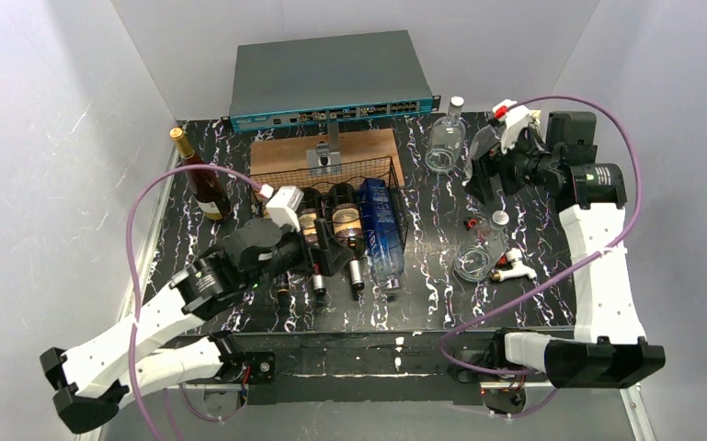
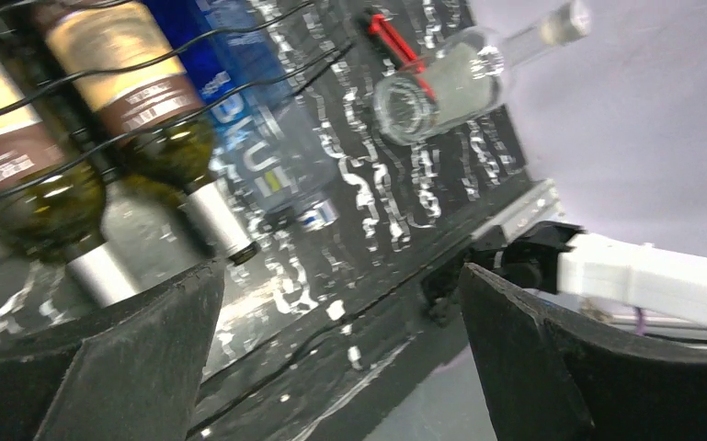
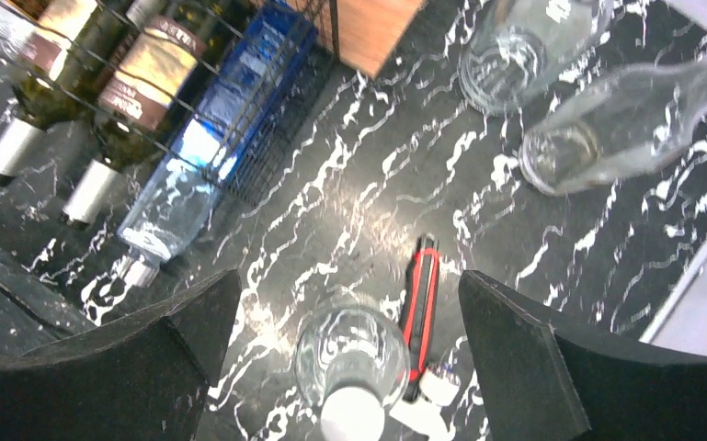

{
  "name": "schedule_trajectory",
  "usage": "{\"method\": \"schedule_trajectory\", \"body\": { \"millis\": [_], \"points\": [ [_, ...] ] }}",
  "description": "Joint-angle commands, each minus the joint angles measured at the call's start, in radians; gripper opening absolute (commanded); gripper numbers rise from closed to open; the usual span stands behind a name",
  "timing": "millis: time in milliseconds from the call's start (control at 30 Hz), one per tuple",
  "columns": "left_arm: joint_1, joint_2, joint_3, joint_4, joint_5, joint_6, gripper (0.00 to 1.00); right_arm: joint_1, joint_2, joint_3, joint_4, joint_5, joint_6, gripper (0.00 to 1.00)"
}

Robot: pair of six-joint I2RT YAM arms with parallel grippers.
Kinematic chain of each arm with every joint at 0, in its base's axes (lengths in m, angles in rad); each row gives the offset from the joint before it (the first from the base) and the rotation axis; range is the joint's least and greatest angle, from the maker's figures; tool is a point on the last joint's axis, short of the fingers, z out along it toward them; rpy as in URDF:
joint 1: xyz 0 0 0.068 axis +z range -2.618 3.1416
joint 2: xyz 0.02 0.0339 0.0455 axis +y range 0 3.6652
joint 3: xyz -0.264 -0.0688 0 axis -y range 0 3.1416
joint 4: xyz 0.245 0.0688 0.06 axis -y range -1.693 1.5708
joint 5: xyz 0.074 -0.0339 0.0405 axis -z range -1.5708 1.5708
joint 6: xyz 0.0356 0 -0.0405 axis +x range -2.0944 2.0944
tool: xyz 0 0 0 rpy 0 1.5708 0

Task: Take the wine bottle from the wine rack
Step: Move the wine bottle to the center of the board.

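Note:
The black wire wine rack (image 1: 354, 179) stands mid-table. It holds green wine bottles with brown labels (image 1: 346, 225) and a blue bottle (image 1: 379, 225), all lying necks toward me. My left gripper (image 1: 326, 250) hovers over the wine bottles' shoulders. In the left wrist view it (image 2: 340, 308) is open and empty. The wine bottles (image 2: 133, 101) lie up-left of its left finger (image 2: 119, 367). My right gripper (image 1: 476, 179) is raised at the back right. In the right wrist view it (image 3: 349, 303) is open, above a clear bottle (image 3: 354, 363). The rack's bottles (image 3: 142, 78) show at its top left.
Another wine bottle (image 1: 204, 179) stands at the left. A brown wooden board (image 1: 326, 152) and a grey network box (image 1: 331, 78) lie behind the rack. Clear glass bottles (image 1: 445, 140) (image 1: 483, 246), a red-and-black tool (image 3: 423, 294) and white caps (image 1: 513, 268) are on the right.

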State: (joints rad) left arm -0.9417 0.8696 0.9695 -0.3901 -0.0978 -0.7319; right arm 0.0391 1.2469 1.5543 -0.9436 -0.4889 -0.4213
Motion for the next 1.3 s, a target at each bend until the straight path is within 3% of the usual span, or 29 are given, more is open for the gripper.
{"method": "schedule_trajectory", "body": {
  "millis": [0,467,833,1033,1267],
  "points": [
    [-0.002,-0.138,-0.105,-0.075,-0.158,0.061,0.98,-0.005,-0.085,-0.05,-0.058,0.122,-0.024,0.98],
    [-0.001,-0.354,-0.241,-0.116,-0.233,-0.018,0.98,-0.007,-0.219,-0.244,-0.075,0.291,-0.023,0.98],
    [0.0,-0.405,-0.271,-0.146,-0.246,-0.05,0.98,-0.007,-0.197,-0.314,-0.022,0.283,0.004,0.98],
    [-0.001,-0.437,-0.292,-0.155,-0.252,-0.067,0.98,-0.007,-0.165,-0.321,-0.017,0.248,0.015,0.86],
    [0.0,-0.448,-0.298,-0.155,-0.256,-0.07,0.98,-0.006,-0.149,-0.316,-0.032,0.231,0.005,0.65]
  ]
}}
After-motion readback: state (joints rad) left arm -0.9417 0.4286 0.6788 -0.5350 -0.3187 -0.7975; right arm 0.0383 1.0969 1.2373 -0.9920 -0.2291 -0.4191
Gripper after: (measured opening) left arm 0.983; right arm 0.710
